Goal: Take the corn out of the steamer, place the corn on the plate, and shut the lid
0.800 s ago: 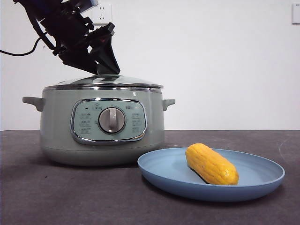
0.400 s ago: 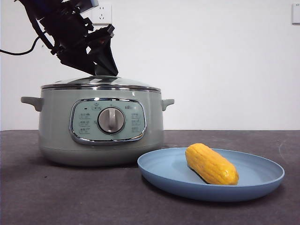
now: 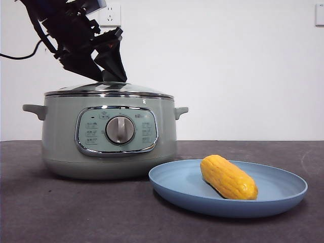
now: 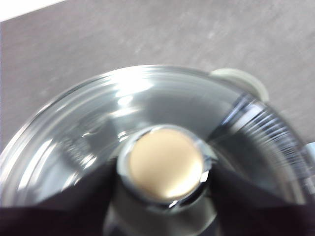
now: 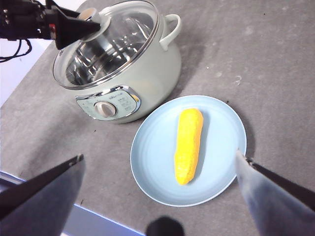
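Lid: seated on the steamer; rigid, smooth, breakable glass, best held by its knob. Left gripper jaws flank that knob; clamping cannot be confirmed. Right gripper hangs spread above the plate, beside the steamer.

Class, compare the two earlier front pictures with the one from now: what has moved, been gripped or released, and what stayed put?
The pale sage-green round steamer, with its domed glass lid seated, shifted slightly left a second ago and has rested since. The left gripper stays at the lid's round knob, a finger on either side; no release is visible. The yellow corn cob stayed on the light-blue round plate. The right gripper hovers open above.
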Controlling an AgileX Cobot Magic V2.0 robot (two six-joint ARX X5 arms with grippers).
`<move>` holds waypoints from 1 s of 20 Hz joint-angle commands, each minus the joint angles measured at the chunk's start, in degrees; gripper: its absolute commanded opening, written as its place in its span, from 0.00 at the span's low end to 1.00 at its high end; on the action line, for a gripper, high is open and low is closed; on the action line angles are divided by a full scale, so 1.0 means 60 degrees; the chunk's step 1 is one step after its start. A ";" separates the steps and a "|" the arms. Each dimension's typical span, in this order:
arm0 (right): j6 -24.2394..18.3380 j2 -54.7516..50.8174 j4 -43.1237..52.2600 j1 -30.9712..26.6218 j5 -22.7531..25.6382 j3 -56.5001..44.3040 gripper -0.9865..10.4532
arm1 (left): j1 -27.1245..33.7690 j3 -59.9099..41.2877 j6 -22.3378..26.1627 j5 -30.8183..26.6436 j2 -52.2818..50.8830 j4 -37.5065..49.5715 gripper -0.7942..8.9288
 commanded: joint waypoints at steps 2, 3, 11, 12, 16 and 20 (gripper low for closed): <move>-0.0153 -0.0007 -0.0007 0.0018 -0.0015 -0.0076 0.53 | 0.0044 0.0091 0.0149 -0.0051 -0.0204 -0.0277 0.66; -0.0153 -0.0007 -0.0047 0.0018 -0.0015 -0.0076 0.53 | 0.0044 0.0189 0.0146 -0.0051 -0.0251 -0.0379 0.66; -0.0739 -0.0007 -0.0474 0.0018 -0.0044 -0.0076 0.53 | -0.0069 0.1300 0.0113 0.0095 -0.1188 -0.2798 0.66; -0.0856 -0.0007 -0.0535 0.0018 -0.0131 -0.0076 0.53 | -0.0098 0.1443 0.0109 0.0248 -0.1348 -0.3249 0.66; -0.1341 0.0022 -0.0685 0.0018 -0.0933 -0.0076 0.53 | -0.0120 0.2149 -0.0226 0.1140 -0.2076 -0.5599 0.66; -0.1763 0.0040 -0.0805 0.0018 -0.1679 -0.0076 0.53 | -0.0171 0.2634 -0.0361 0.2244 -0.2776 -0.7650 0.66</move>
